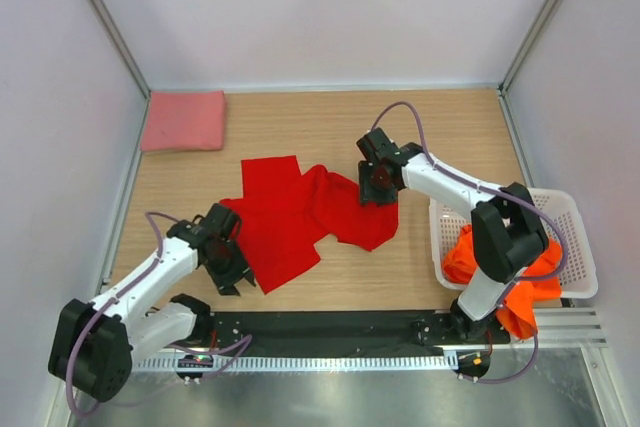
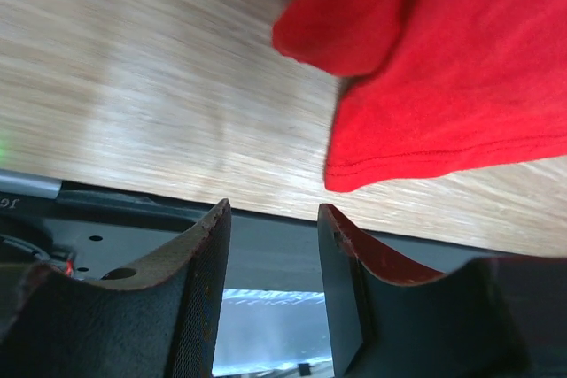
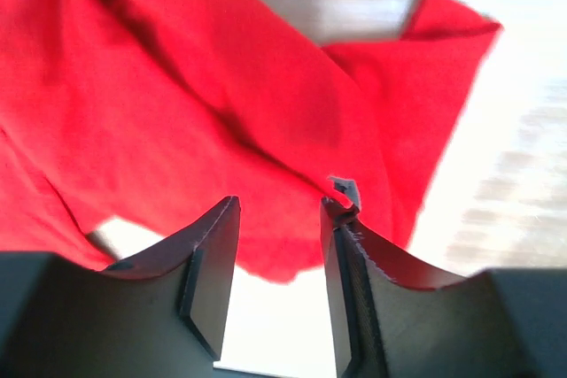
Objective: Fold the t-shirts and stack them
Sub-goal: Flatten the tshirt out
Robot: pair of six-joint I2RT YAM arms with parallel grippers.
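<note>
Lying crumpled across the middle of the bench, the red t-shirt is not yet flat. Its long axis runs roughly from the left side to the right, with one smoother lobe reaching toward the near edge and a bunched ridge through its centre.

The left gripper sits just beside that near-left lobe. In its wrist view the fingers are spread with nothing between them, and the stitched hem lies ahead of the fingertips and off to their right, over bare wood.

The right gripper hangs over the shirt's far-right end. Its fingers are also spread and pinch nothing. Red cloth fills the ground under and beyond the tips, though the pictures do not show whether the tips touch it.

Each arm is therefore nearest its own end of the garment, which suits a two-handed pull along the long axis to spread it. For that, the left gripper would probably need to shift toward the hem before closing, while the right one already has cloth below it.

A pink t-shirt lies folded in the far left corner. Orange t-shirts spill from a white basket at the right edge, so most of the folding looks to be ahead.
</note>
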